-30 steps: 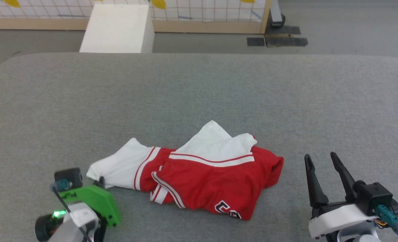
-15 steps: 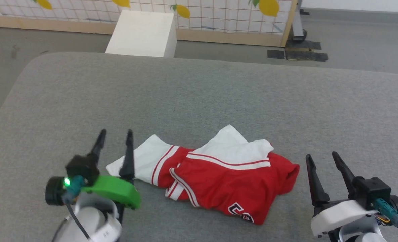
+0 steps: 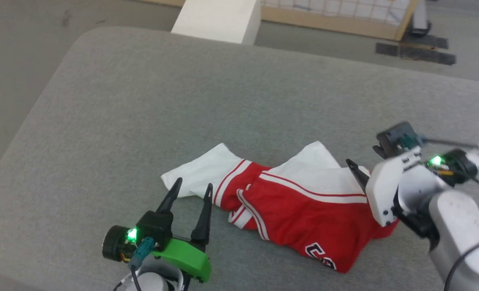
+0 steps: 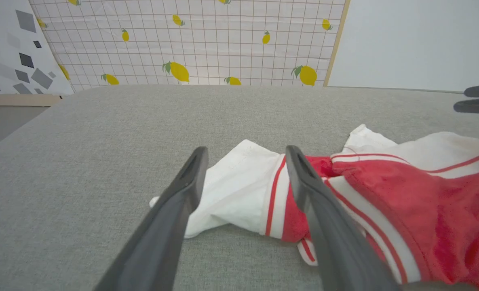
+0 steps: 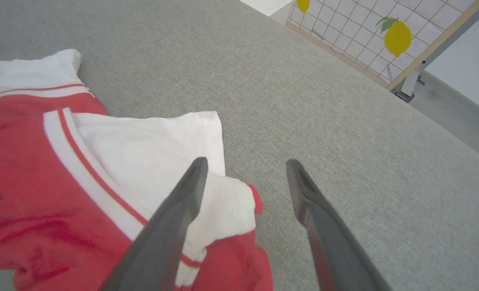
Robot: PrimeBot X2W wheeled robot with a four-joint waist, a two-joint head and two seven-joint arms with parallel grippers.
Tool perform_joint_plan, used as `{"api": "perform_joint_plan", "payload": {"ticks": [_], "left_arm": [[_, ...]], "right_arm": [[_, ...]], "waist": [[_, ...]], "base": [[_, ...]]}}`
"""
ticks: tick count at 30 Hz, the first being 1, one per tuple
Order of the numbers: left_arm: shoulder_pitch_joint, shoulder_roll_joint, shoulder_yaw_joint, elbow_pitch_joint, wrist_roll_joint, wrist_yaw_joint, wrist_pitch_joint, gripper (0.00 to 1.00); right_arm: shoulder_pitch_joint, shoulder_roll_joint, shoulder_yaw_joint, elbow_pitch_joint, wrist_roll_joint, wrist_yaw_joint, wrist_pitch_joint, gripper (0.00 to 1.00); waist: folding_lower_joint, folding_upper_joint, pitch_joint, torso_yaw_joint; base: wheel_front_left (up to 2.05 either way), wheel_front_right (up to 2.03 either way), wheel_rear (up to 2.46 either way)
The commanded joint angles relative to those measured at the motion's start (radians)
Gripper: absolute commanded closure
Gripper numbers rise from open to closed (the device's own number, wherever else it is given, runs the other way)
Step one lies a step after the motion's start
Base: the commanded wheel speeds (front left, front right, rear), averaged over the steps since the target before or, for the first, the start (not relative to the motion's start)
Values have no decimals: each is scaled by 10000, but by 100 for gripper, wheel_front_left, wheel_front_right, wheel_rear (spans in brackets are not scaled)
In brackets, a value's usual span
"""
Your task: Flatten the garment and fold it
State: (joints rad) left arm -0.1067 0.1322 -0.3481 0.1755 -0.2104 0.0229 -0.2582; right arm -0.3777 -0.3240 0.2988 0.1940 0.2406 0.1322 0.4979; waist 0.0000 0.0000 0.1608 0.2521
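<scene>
Head view, flattening stage — garment (image 3: pixel 304 214) bunched on bench (image 3: pixel 142 101); left gripper (image 3: pixel 194 182) and right gripper (image 5: pixel 246 161), fingers apart, empty. Next, likely: pinch opposite edges — pull outward.

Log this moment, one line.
red jersey T-shirt, white sleeves: crumpled on grey fabric table | left gripper: open, by sleeve | right gripper: open, over shirt edge

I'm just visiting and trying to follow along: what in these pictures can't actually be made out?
Lettering on the garment: head view, mostly tucked under a fold, unreadable.
Right gripper: in the head view blurred, its own white wrist housing covers most of the fingers.
Garment's front: head view, crumpled layers hide it.
Left gripper: left wrist view can't show whether fingertips touch the sleeve.
</scene>
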Motion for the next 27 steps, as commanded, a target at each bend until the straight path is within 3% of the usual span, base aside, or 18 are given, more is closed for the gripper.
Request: {"api": "perform_joint_plan", "payload": {"ticks": [1,7,19,20,21,27], "left_arm": [[-58,-123,48,45,90,-110,-35,0],[-278,-536,106,203,237,-405,-35,0],[-412,-803,208,420,218,-537,-35,0],[-411,-807,224,441,222,-535,-35,0],[-415,-809,239,456,224,-533,-35,0],[-423,-816,326,618,228,-487,-35,0]], "right_arm": [[-515,-211,362,260,390,-15,531,0],[-2230,-892,1721,1453,1443,-15,1928,0],[-3369,-1326,3925,3660,2195,-15,2082,3],[-3375,-1397,4187,3727,2284,-15,2017,67],[-3386,-1442,4358,3770,2376,-15,1941,100],[-3720,-1604,4912,3929,2909,-15,826,100]], "waist": [[0,0,655,703],[0,0,1192,1435],[0,0,1627,2161],[0,0,1621,2162],[0,0,1611,2154],[0,0,1302,1854]], "base": [[0,0,0],[0,0,0],[0,0,0],[0,0,0],[0,0,0],[0,0,0]]}}
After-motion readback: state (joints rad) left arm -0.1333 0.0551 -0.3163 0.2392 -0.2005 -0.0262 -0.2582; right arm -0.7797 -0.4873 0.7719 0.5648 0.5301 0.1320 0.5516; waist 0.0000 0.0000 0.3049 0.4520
